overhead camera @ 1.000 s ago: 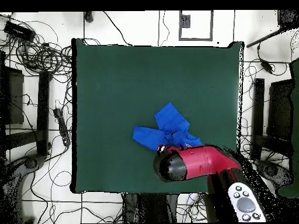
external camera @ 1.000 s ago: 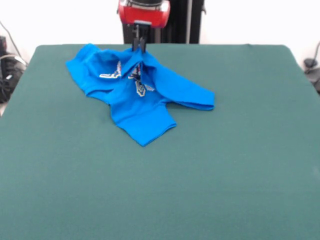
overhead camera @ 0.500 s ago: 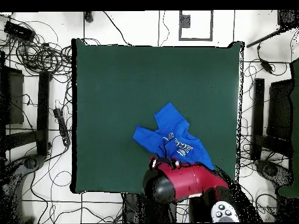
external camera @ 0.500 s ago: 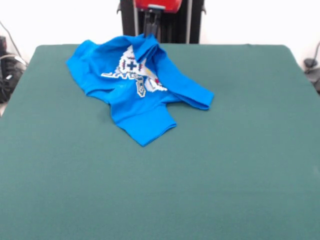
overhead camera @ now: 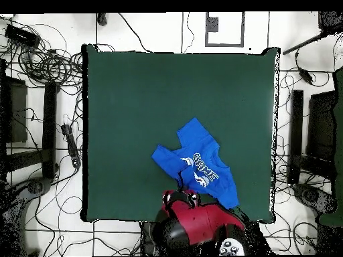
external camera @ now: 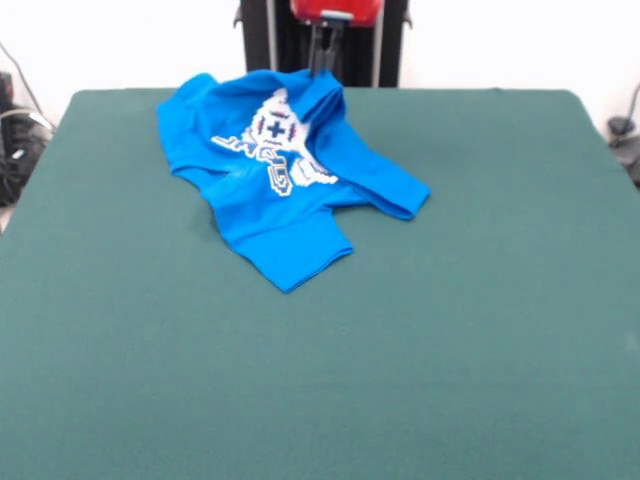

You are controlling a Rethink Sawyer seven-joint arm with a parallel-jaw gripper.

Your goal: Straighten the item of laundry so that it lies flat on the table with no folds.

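Observation:
The item of laundry (external camera: pixel 285 190) is a bright blue T-shirt, crumpled at the far left-centre of the dark green table (external camera: pixel 450 330). Its far edge is raised and its white print faces up. One sleeve-like flap points toward the near side and another fold trails right. My gripper (external camera: pixel 322 66) hangs at the table's far edge, shut on the shirt's raised edge. From overhead, the shirt (overhead camera: pixel 199 168) lies close to the table's (overhead camera: pixel 147 94) bottom edge. There the gripper (overhead camera: pixel 179 196) sits at the shirt's lower left corner, under the red arm (overhead camera: pixel 197 224).
Cables (overhead camera: pixel 40 60) and black stands (overhead camera: pixel 50 127) ring the table on the floor. The black pedestal (external camera: pixel 270 40) rises just behind the far edge. The shirt's lower end reaches close to the table's edge (overhead camera: pixel 234 217) in the overhead view.
The gripper has drawn back toward the table's far edge, shifting right in the front view. The shirt's far edge came with it, unfolding the print, and the left part slid right.

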